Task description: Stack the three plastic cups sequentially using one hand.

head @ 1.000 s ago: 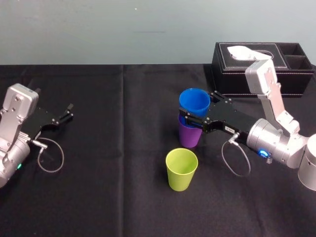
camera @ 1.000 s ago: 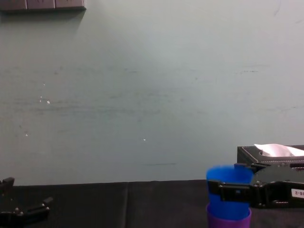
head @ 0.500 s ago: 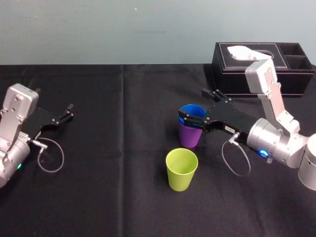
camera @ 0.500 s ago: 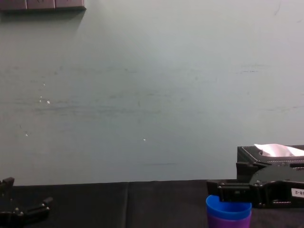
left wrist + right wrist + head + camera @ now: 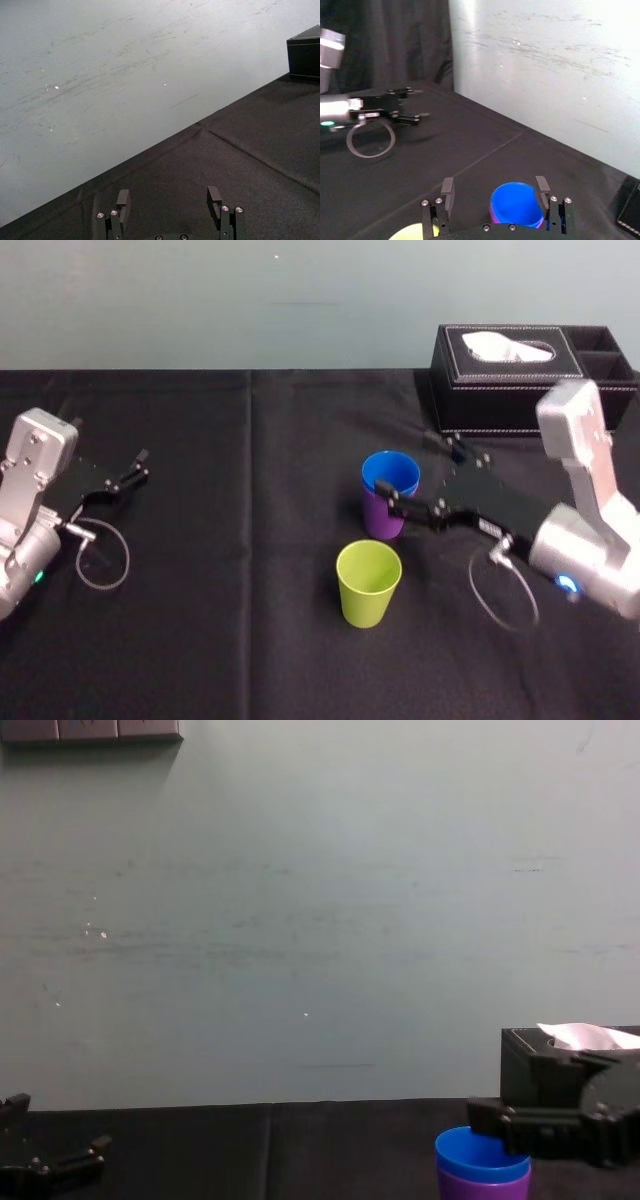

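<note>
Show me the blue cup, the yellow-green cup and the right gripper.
blue cup [image 5: 390,474], head view, inside its open mouth.
yellow-green cup [image 5: 368,575], head view, inside its open mouth.
right gripper [image 5: 494,183], right wrist view, midway between its fingertips.

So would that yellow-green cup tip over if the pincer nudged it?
Probably: the yellow-green cup stands free on its narrower base, so a high nudge may tip it. Its smooth plastic looks light and perhaps slippery.
</note>
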Robot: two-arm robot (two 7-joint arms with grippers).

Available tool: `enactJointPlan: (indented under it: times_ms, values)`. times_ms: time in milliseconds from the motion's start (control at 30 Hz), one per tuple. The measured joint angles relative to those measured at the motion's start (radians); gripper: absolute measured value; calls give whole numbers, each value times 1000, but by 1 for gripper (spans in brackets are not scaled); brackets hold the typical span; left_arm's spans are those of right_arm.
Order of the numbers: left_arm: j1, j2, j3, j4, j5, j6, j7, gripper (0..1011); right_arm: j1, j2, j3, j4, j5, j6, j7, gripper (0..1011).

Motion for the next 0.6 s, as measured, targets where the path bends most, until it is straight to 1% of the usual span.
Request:
enactJointPlan:
  times_ms: [33,67,133,167,233,267,467,600]
  values:
    - [0,0,0,0,0,0,0,1011,-15,7,5,-11,5,-5,2,1004]
    - [0,0,0,0,0,0,0,1011,-45,22,15,-34,12,-14,8,1004]
    - [0,0,0,0,0,0,0,1011,-71,35,23,-53,19,-24,13,1004]
    - [0,0,0,0,0,0,0,1011,-99,49,32,-68,28,-34,18,1004]
    - [0,0,0,0,0,0,0,1011,-128,62,40,-83,35,-43,23,1004]
    - [0,0,0,0,0,0,0,1011,-154,73,48,-95,40,-52,27,1004]
    - [0,0,0,0,0,0,0,1011,-238,106,70,-116,55,-88,40,1004]
    - [0,0,0,0,0,0,0,1011,-267,117,74,-116,58,-99,50,1004]
